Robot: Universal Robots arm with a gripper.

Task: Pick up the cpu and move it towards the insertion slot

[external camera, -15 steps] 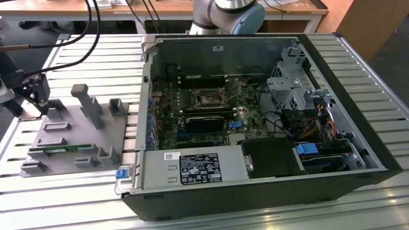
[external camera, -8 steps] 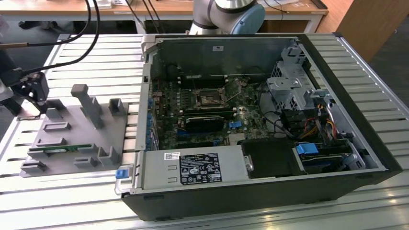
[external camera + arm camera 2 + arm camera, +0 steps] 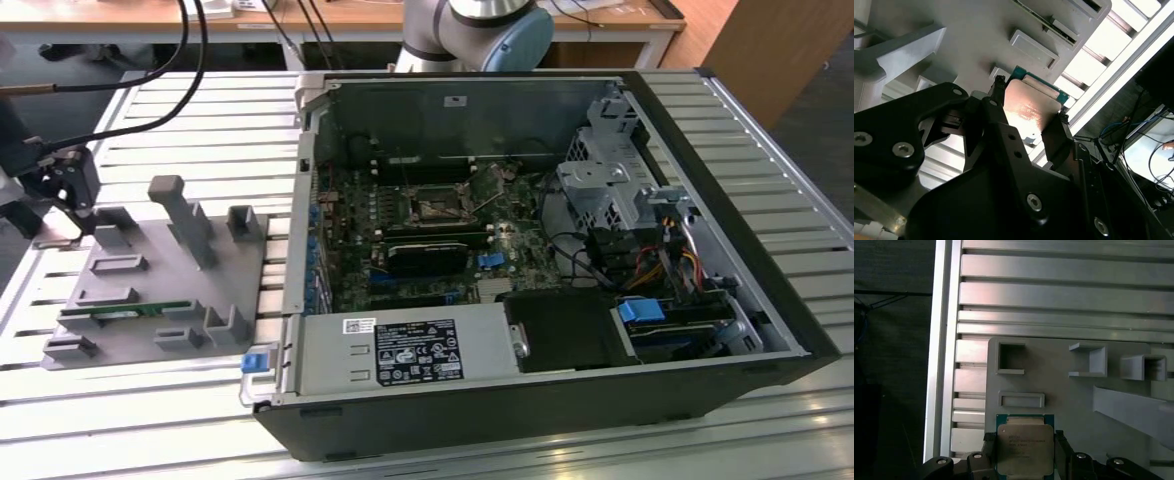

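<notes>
Black two-finger gripper [image 3: 1025, 454] is clenching the cpu [image 3: 1025, 444], a small flat square chip with a shiny silver metal top and a thin green rim. In both wrist views one black finger [image 3: 995, 102] is pressing on each of two opposite edges.

The chip is hanging over the outer edge of the grey plastic tray [image 3: 1064, 385], just beside a shallow rectangular recess [image 3: 1021, 399] of that tray. It is not resting on the tray but hanging clear of it.

In the exterior view the gripper is hanging over the tray's far corner on the exterior view's left. A narrow green memory stick [image 3: 114, 314] is lying in the tray, apart from the chip.

The insertion slot [image 3: 438, 208], a small square dark socket with a silver metal frame, is lying on the board inside the open black computer case [image 3: 747, 300]. It is on the exterior view's right of the tray and well apart from it.
</notes>
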